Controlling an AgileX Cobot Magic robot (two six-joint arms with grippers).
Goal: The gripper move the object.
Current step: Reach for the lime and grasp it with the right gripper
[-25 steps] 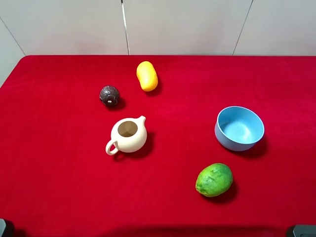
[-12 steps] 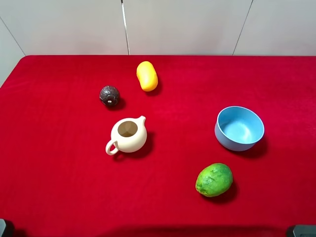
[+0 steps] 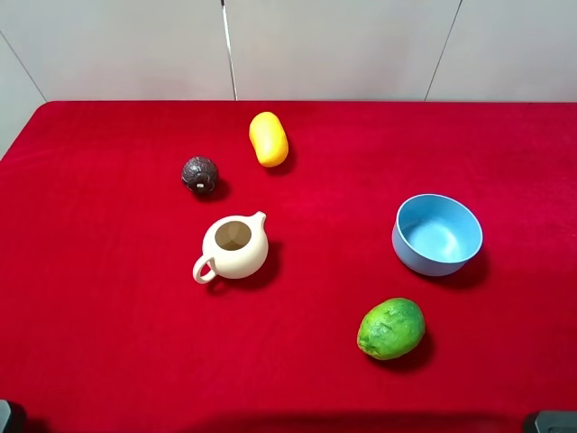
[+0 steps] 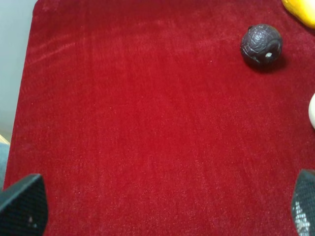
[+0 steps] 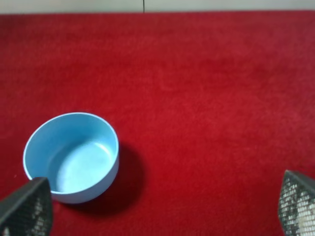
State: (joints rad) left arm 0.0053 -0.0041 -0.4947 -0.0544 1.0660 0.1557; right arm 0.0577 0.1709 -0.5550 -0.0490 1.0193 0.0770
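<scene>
Tabletop scene seen from the high camera and both wrist cameras, items listed by size

Red cloth-covered table (image 3: 108,361): fills nearly the whole high view, with a pale panelled wall (image 3: 343,45) behind its far edge.

Light blue bowl (image 3: 416,257): upright on the right half of the cloth, with nothing inside it. In the right wrist view it sits close ahead of one fingertip.

Cream ceramic pitcher (image 3: 243,263): upright left of centre, mouth open to the camera. Its spout points toward the far right and its loop handle toward the near left.

Lime (image 3: 391,328): the green, mottled fruit lies on the cloth in the near right part of the table. It is near the bowl on the camera's side, apart from it, and no gripper touches it.

Yellow-orange oval fruit (image 3: 269,139): lies on its side near the far edge, beyond the pitcher.

Dark brown wrinkled ball (image 3: 200,175): sits between the yellow fruit and the pitcher, slightly to the left and touching neither. It carries a small pale spot.

Left gripper (image 4: 162,204): its dark meshed fingertips (image 4: 22,206) appear at opposite corners of the left wrist view. The jaws are spread wide over bare cloth with nothing between them, and the brown ball lies well ahead.

Right gripper (image 5: 161,205): its fingertips (image 5: 24,209) are likewise far apart and hold nothing. The lime does not appear in this wrist view
</scene>
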